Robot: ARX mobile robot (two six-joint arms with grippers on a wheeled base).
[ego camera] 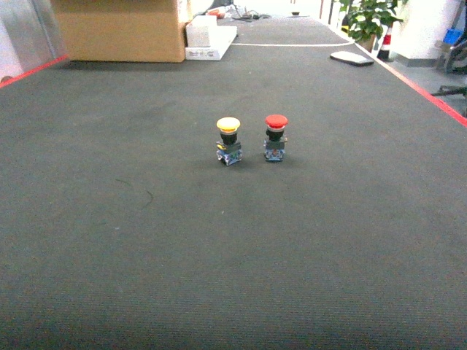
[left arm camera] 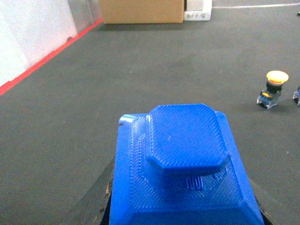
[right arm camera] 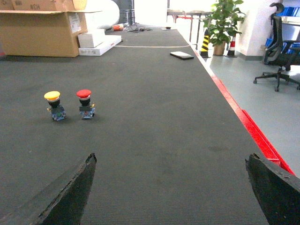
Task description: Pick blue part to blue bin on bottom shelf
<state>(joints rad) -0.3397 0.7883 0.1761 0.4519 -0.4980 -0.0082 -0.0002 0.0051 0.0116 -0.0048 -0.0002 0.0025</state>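
Note:
In the left wrist view a large blue part, a ribbed printed block with a raised octagonal top, fills the lower middle. My left gripper is shut on it, dark fingers showing at its sides, held above the dark carpet. In the right wrist view my right gripper stands open over bare carpet, with nothing between its fingers. The blue bin and the bottom shelf are out of view. Neither gripper shows in the head view.
Two push buttons stand on the carpet, one yellow-capped and one red-capped. A cardboard box and white boxes sit far back left. A red line edges the carpet on the right, with a plant and office chair beyond.

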